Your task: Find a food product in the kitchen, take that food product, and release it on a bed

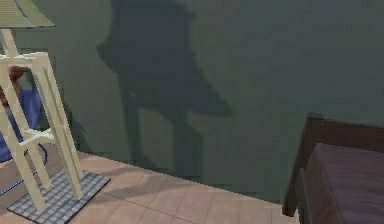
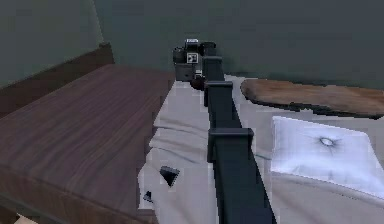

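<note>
Toward the far edge of the pale grey-sheeted bed (image 2: 180, 112), the dark two-finger gripper (image 2: 182, 55), whose load cannot be determined, should be centred over the sheet before release.

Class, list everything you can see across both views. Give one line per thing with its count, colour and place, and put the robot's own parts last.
lamp: one, cream legs and pale shade, forward view's left
mat: one, grey checked, under the lamp's legs
blue thing: one, blue, behind the lamp
wall: one, grey-green, behind everything
floor: one, pinkish tiles
bed: one, dark wooden frame, forward view's right
cover: one, dark brown, arm side view's left, on the bed
sheet: one, pale grey, middle of the bed
pillow: one, white, arm side view's right
long brown thing: one, lying beyond the pillow
arm: one, dark, reaching over the sheet
gripper: one, dark, at the arm's far end; cannot tell whether it holds anything
</note>
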Tool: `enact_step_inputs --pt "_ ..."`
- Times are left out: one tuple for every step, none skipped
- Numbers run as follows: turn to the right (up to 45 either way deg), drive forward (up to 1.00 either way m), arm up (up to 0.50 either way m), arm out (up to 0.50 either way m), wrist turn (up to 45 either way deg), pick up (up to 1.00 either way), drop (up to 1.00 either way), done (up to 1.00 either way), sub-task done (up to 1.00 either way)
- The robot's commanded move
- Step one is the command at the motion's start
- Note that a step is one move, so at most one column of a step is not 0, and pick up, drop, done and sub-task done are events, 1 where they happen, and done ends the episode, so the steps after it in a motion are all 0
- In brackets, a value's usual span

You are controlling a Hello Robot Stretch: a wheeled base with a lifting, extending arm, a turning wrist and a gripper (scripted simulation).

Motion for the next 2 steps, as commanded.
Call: enact_step_inputs --pt "0.0 0.00 0.00 0.00 0.0 0.00 1.00 0.00 0.00" --pt "0.0 0.00 0.04 0.00 0.0 0.00 0.00 0.00 0.00"
